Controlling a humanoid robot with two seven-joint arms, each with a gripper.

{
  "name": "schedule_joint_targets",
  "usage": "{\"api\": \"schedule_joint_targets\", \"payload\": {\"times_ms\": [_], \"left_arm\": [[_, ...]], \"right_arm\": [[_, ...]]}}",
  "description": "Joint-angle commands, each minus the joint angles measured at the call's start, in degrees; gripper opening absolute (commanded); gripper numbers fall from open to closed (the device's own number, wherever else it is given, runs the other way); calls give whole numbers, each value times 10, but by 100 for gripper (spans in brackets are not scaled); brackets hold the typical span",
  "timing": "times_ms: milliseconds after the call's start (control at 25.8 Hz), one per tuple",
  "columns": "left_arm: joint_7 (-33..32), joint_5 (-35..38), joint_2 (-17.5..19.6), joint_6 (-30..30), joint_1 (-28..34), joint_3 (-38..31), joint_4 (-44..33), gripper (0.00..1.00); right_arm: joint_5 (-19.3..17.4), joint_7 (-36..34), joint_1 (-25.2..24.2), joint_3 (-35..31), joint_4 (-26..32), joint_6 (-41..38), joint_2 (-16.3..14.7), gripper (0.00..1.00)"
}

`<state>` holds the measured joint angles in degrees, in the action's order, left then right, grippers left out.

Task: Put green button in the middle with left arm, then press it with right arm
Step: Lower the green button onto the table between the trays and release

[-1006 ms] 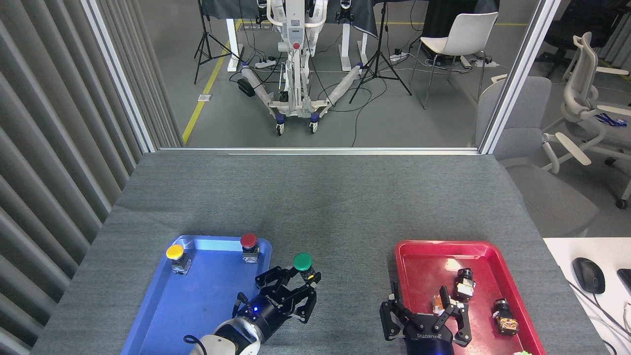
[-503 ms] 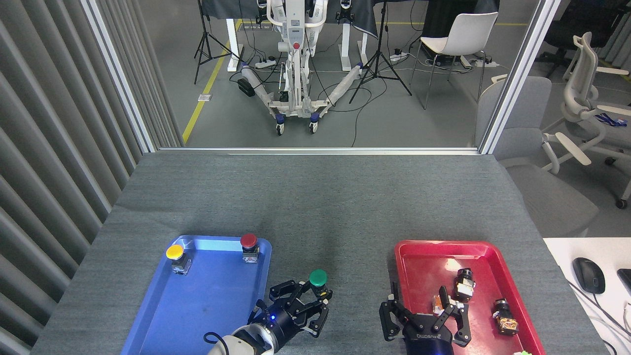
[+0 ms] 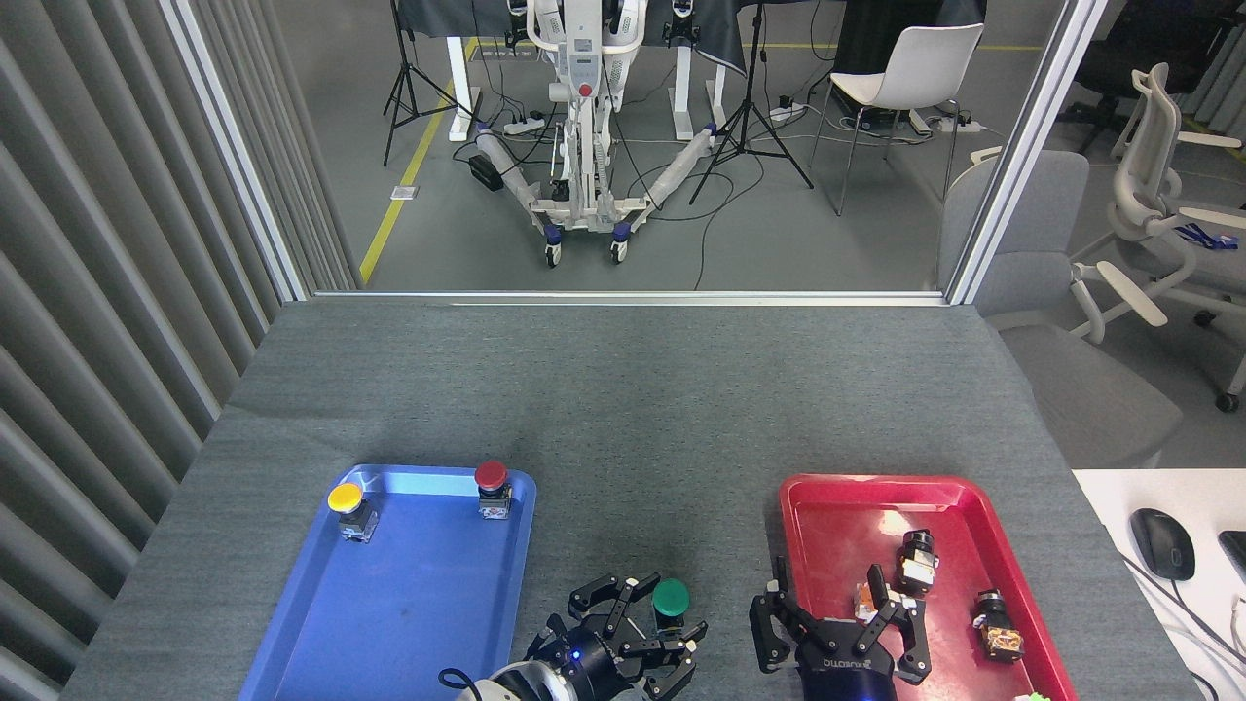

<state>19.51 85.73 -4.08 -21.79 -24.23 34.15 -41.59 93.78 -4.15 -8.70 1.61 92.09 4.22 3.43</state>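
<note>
Head view. The left gripper (image 3: pixel 650 623), fingers spread apart, flanks the green button (image 3: pixel 671 599), which stands upright on the grey cloth (image 3: pixel 623 409) between the blue tray (image 3: pixel 389 594) at 9 o'clock and the red tray (image 3: pixel 827 497) at 3 o'clock. The right gripper (image 3: pixel 839 611) is splayed wide and holds nothing.

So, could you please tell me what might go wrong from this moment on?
The green button sits between the fingers of the left gripper, so it could tip or get dragged as they pull away. It stands on the grey cloth close to the right gripper, leaving little clearance between the arms for the press. An off-centre push might topple its small base.
</note>
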Motion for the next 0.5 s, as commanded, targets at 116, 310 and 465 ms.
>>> {"api": "schedule_joint_targets", "payload": {"times_ms": [116,310,465], "left_arm": [[-1,-1,6,-1,22,2,-53,99],[-6,-10,69,24,87,-41,-193,99],[-8,-10,117,30,169,-109,-311,99]], "right_arm": [[0,0,1,0,-1,0,0,100],[-3,-2,1,1,0,-1,1,100],[-4,0,0,1,-1,1,1,99]]}}
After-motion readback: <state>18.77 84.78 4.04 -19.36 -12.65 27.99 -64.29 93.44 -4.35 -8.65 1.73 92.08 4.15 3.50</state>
